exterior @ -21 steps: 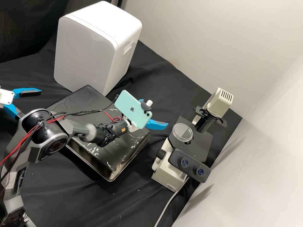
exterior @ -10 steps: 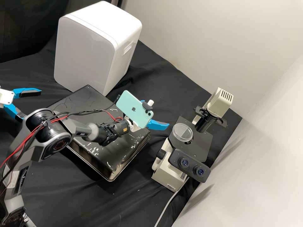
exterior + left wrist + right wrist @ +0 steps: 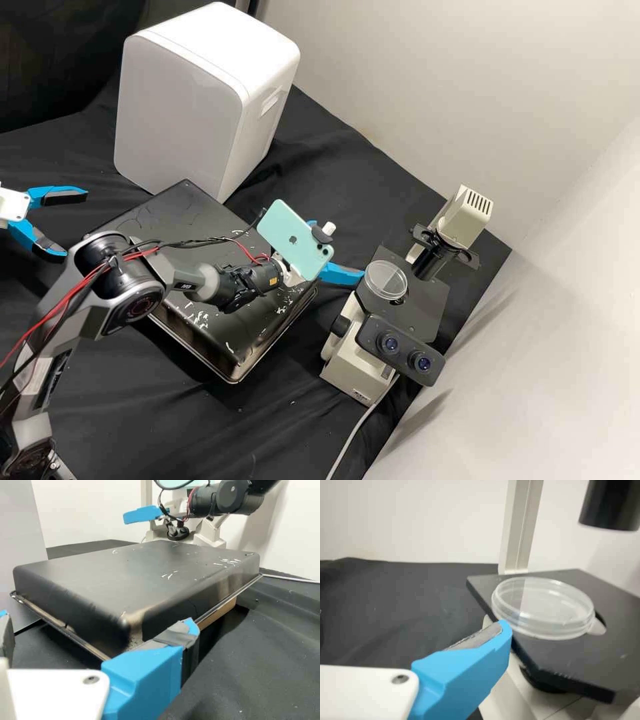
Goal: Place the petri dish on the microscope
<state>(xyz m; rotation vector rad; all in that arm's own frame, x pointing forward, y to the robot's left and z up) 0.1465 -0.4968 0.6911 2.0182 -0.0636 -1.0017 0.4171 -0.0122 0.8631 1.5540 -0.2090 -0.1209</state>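
Round clear petri dish [image 3: 385, 279] sits on flat microscope stage [image 3: 430, 308]; left gripper [image 3: 70, 223], right gripper [image 3: 340, 252] gape empty.

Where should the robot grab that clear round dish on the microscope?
Probably by its low side wall, pinched across the dish from the tray side: it lies flat on the stage, and the column and lens block the far side.

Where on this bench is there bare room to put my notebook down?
Bare cloth lies in front of the tray and microscope, and behind, between the white box and the microscope. It is crowded between tray and microscope, where the right gripper hangs beside the dish.
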